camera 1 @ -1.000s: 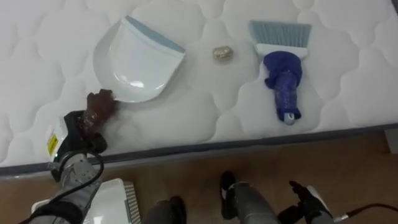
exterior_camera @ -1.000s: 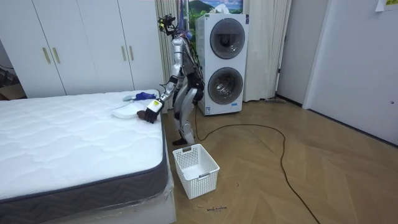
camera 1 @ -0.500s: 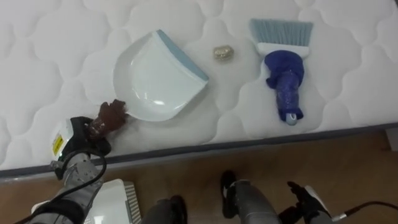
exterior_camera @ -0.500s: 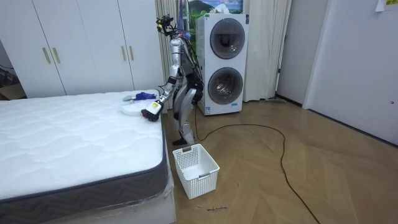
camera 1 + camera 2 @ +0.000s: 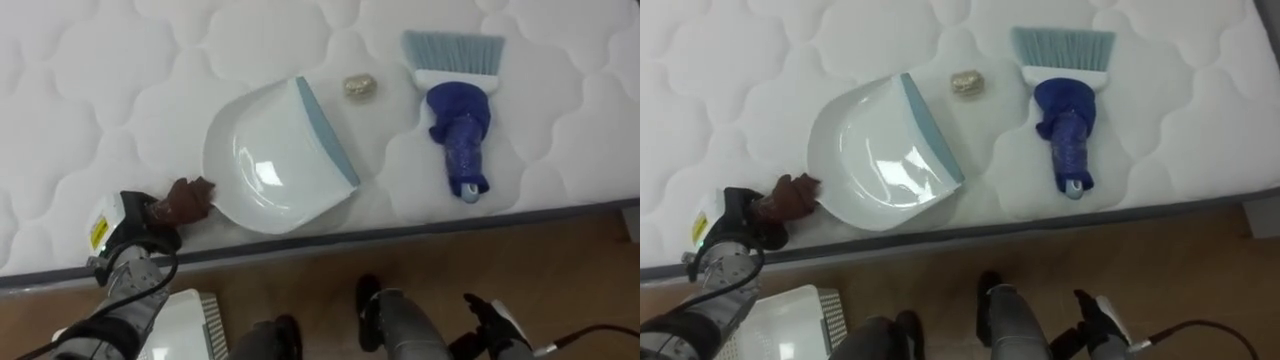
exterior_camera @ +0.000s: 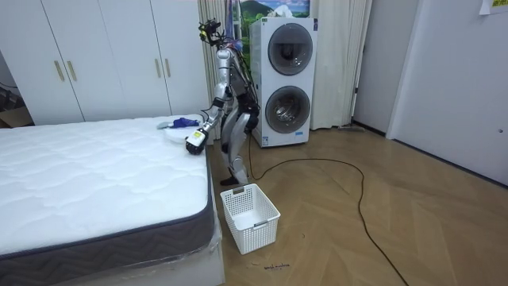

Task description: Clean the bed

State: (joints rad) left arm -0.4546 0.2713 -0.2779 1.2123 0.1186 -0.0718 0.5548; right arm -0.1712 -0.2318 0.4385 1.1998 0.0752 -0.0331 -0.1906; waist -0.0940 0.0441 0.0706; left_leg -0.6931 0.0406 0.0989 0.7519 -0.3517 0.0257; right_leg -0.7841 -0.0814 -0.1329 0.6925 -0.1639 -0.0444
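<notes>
left eye view: hand [image 5: 184, 199] grips dustpan [image 5: 268, 160]

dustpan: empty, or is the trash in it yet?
Empty. The dustpan's white inside is bare; the crumpled wad lies on the mattress, apart from its blue lip, near the brush.

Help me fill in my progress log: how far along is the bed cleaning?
Done: nothing swept yet; the crumpled scrap lies on the mattress near the dustpan lip. In hand: the left robot hand grips the dustpan's rear edge. Left: the brush lies untouched, the right robot hand hangs low off the bed; the scrap needs sweeping in and tipping out.
</notes>
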